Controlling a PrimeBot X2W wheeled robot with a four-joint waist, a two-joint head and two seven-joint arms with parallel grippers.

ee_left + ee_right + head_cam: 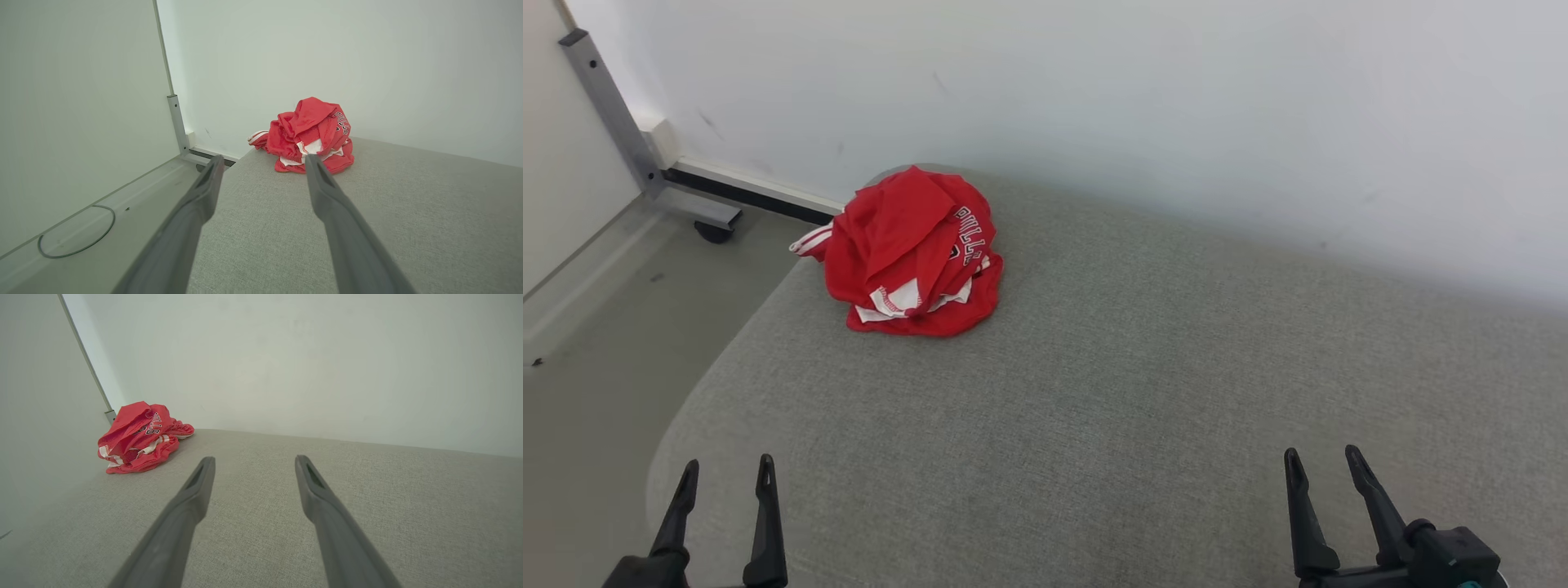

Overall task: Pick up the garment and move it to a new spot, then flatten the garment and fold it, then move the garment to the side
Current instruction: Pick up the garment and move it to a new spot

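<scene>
Two grippers: the left gripper (728, 465) and the right gripper (1321, 453) both have their dark fingers spread wide with nothing between them.
Landmark: a grey woven-fabric pad (1135, 367) with rounded corners (every place below is given against it).
Left gripper position: above the pad's near left corner, fingers pointing toward the pad's far edge.
Right gripper position: above the pad's near right part, fingers pointing the same way.
Garment: a red jersey (907, 245) lies crumpled in a heap on the pad's far left corner.
Garment details: white trim and black-and-white lettering show among the folds (the letters are too creased to read fully), and a striped bit of trim reaches the pad's left edge.
Contact: the jersey is well apart from both grippers and touches only the pad.
Wall: a white wall (1176, 98) runs along the pad's far edge.
Floor: a grey floor (596, 367) lies to the left of the pad.
Frame: a grey metal post (613, 106) with a black foot (715, 233) stands on the floor beyond the pad's far left corner.
Wire loop: a thin dark loop (77, 232) lies on the floor left of the pad.
</scene>
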